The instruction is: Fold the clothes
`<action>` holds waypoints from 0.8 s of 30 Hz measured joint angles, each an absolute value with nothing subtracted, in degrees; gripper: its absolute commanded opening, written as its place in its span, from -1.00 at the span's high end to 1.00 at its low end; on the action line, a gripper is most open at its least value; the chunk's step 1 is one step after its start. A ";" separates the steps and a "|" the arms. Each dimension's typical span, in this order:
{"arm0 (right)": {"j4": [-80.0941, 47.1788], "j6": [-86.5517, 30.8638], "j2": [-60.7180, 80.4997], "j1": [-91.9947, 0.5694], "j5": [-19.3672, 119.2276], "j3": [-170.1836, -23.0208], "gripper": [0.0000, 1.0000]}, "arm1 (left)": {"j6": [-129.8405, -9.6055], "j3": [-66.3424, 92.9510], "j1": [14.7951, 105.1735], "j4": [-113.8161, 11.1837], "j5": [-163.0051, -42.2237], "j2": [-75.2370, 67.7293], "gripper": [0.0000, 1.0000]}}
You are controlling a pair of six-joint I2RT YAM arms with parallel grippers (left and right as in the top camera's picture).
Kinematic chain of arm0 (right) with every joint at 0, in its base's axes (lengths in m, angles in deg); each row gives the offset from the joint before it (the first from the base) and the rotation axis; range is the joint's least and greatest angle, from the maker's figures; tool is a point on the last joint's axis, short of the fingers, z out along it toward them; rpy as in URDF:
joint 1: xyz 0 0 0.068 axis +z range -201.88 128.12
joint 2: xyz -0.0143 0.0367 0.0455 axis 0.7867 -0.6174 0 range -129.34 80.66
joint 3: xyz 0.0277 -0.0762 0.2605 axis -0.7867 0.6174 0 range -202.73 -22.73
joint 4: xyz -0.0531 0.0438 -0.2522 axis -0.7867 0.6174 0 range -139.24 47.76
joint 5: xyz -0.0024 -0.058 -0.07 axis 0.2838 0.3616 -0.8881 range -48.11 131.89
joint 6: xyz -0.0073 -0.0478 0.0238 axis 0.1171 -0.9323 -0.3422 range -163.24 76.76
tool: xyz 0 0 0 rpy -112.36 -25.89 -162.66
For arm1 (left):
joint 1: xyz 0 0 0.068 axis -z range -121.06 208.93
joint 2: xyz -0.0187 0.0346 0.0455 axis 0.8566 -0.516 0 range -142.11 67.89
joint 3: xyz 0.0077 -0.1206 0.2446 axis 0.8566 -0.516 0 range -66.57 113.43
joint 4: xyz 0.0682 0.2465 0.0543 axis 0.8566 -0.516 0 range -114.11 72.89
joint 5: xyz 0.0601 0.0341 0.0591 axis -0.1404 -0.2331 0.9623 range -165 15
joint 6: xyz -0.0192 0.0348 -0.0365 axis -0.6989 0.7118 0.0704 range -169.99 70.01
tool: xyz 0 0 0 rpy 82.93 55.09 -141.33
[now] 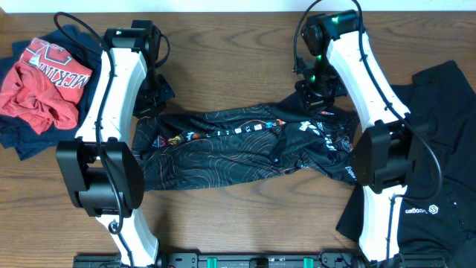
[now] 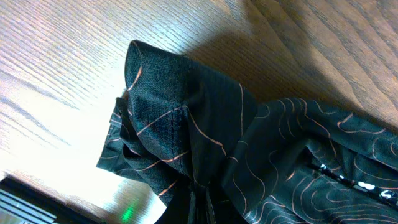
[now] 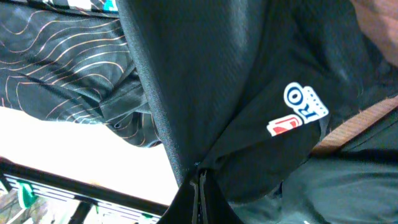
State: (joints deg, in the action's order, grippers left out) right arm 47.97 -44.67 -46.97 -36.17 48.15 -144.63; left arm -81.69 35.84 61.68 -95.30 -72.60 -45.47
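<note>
Wood tabletop, wide open in front of the jersey; left fingers and right fingers clamped on its far edge.

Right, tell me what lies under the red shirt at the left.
A navy garment shows beneath the red shirt, sticking out above and below it. Whether anything else lies under the shirt's middle cannot be seen; it is covered.
</note>
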 measured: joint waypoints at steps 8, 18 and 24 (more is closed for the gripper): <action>46.92 -42.01 -46.97 -36.39 48.13 -138.14 0.97 | -81.67 35.84 61.66 -95.50 -69.81 -45.47 0.88; 41.43 -38.68 -46.97 -37.96 47.69 -125.44 0.80 | -81.67 35.82 61.66 -95.35 -68.30 -45.47 0.88; 38.28 -37.90 -46.97 -40.13 47.32 -119.52 -0.07 | -81.67 35.47 61.66 -94.95 -68.08 -45.47 0.86</action>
